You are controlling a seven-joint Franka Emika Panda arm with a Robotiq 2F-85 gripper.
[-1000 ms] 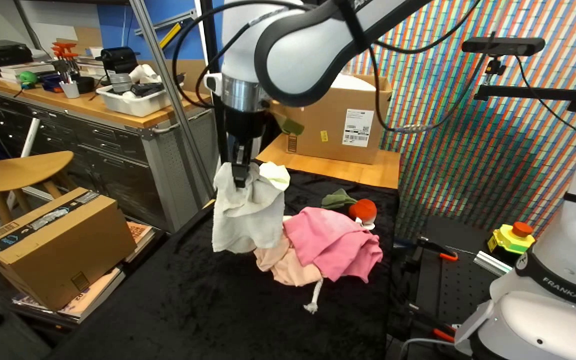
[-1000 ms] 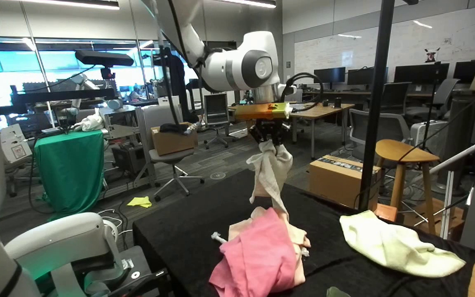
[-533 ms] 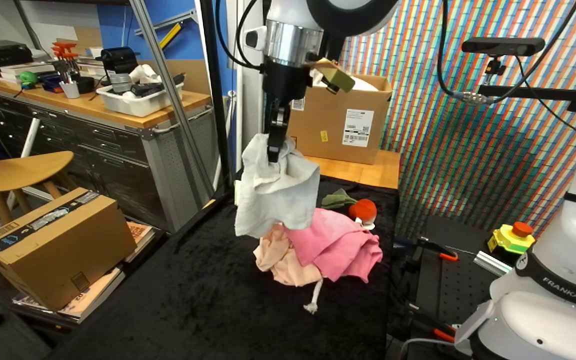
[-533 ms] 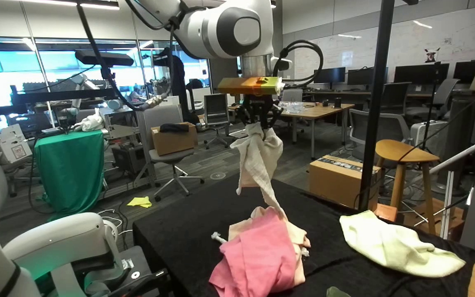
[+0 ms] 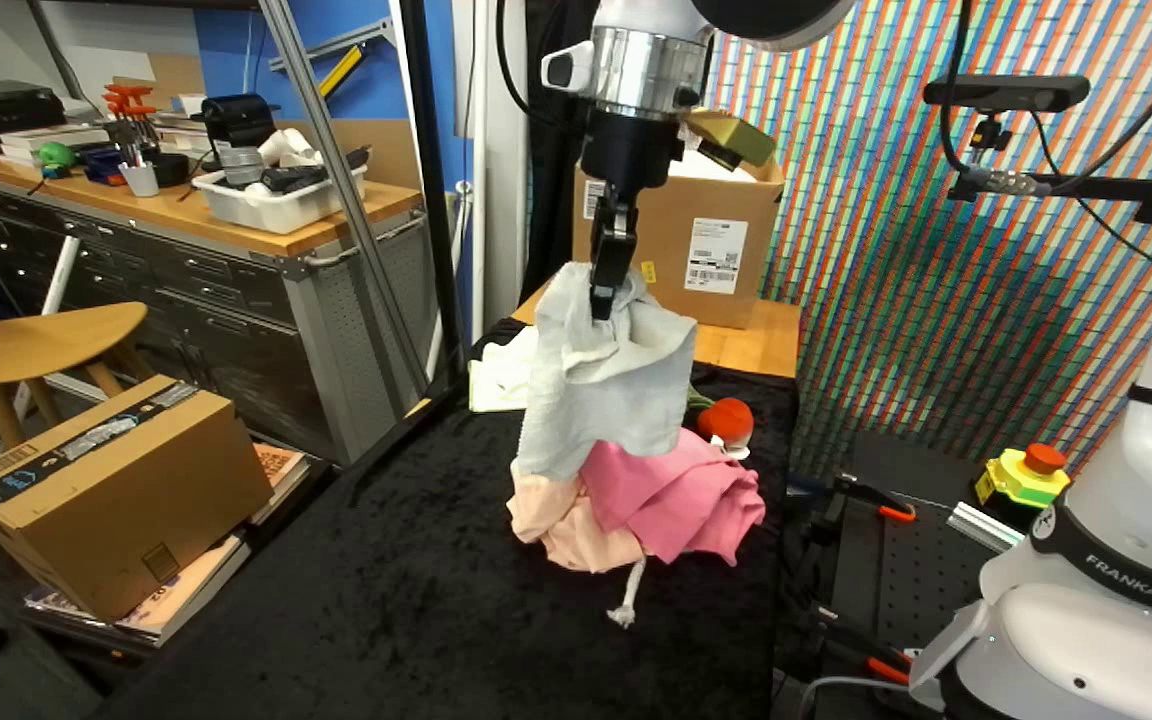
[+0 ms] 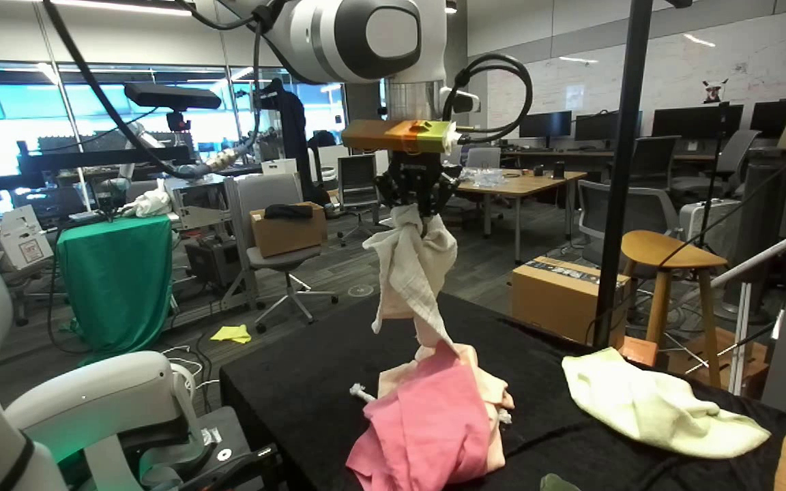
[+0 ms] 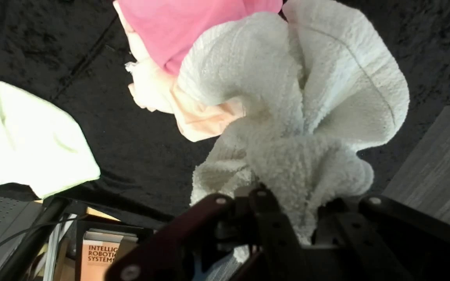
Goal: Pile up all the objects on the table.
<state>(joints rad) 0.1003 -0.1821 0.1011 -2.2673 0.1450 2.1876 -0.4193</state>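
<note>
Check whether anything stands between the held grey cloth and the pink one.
Nothing visible does. In both exterior views the grey cloth, hanging from the gripper, visually meets the pink cloth with nothing seen between; whether they touch, I cannot tell.

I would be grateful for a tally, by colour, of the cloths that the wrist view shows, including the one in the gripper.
Pink cloth: 1
Peach cloth: 1, taking its visible folds as one piece
Pale yellow-green cloth: 1
Off-white cloth: 1
Total: 4

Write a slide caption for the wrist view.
Robot hand gripping an off-white cloth; pink cloth over peach cloth; pale green cloth apart at left.
</note>
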